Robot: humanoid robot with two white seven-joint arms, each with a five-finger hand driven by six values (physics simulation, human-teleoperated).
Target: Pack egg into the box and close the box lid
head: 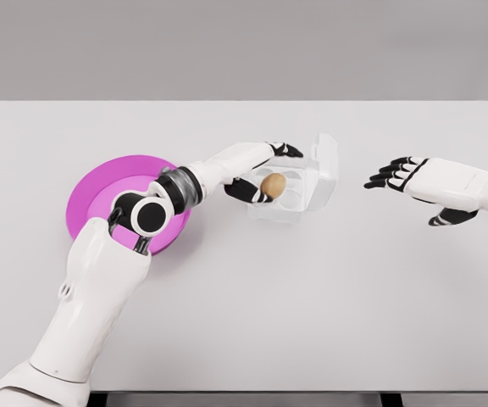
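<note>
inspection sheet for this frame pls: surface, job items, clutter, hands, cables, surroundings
Surface: white table, flat, evenly lit.
Job's things: brown egg at the clear box; lid standing open; magenta plate to the left, partly under the left arm.
Clutter: nothing seen.
Grippers: left hand open over the box, thumb by the egg; right hand open, fingers spread, apart from the box on its right.
Cables: nothing seen.
Surroundings: plain grey backdrop.
</note>
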